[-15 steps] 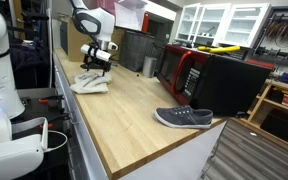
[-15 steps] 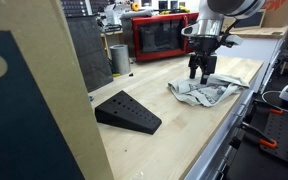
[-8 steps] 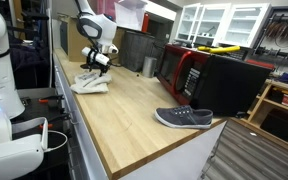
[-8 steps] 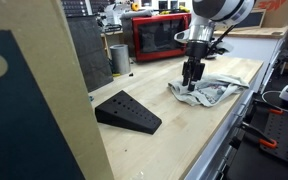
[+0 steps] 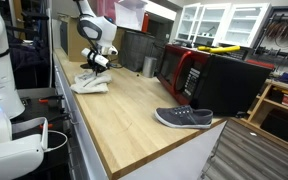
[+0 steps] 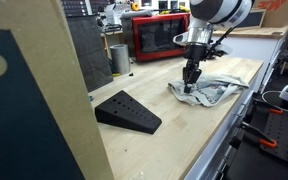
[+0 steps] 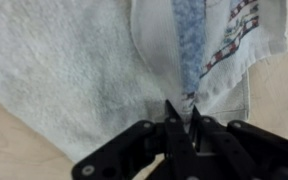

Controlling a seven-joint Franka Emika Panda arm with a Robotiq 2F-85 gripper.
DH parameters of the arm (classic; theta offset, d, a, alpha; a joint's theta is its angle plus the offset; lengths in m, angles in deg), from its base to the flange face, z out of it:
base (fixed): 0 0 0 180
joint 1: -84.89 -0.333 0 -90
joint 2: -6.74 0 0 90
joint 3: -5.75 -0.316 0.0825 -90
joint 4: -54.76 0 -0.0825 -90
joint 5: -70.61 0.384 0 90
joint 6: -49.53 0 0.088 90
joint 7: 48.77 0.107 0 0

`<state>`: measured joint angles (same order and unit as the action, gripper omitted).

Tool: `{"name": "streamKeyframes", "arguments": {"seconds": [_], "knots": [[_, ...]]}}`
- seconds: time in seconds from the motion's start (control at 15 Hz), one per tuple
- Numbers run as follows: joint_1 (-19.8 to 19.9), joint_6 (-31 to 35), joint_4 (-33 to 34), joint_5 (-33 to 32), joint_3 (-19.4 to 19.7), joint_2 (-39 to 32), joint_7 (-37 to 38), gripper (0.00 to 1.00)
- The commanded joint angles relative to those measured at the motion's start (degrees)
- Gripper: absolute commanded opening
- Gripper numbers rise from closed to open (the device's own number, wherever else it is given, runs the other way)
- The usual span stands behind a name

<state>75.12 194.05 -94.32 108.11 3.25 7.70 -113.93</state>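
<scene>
Towel (image 6: pixel 212 93): pale grey-white terry cloth, crumpled into a low, loose heap. It lies on the desk (image 5: pixel 134 115), well apart from the red microwave (image 6: pixel 159 38), nearer the desk edge opposite it. The wrist view shows a blue band and a patterned border strip. The pincer (image 7: pixel 181 112) nips one raised fold beside that band.

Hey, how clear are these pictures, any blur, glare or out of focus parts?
Wrist view: soft all over, black gripper and white terry towel with a blue stripe both fuzzy. In an exterior view the white glass-front cabinets are washed out by bright light. In an exterior view the large dark board near the lens is blurred, blocking the left side.
</scene>
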Motion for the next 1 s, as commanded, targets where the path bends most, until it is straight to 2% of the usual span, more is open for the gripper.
{"name": "streamKeyframes", "arguments": {"seconds": [0.0, 0.53, 0.87, 0.93], "knots": [[-0.1, 1.6, -2.0, 0.8, -2.8, 3.6, -0.5, 0.0], [-5.2, 8.2, -7.5, -4.4, -8.5, 10.7, 5.1, 0.01], [-9.4, 5.4, -12.1, -11.5, -8.0, 15.3, 3.7, 0.01], [-9.8, 4.8, -13.3, -13.8, -7.8, 16.2, 3.4, 0.11]]}}
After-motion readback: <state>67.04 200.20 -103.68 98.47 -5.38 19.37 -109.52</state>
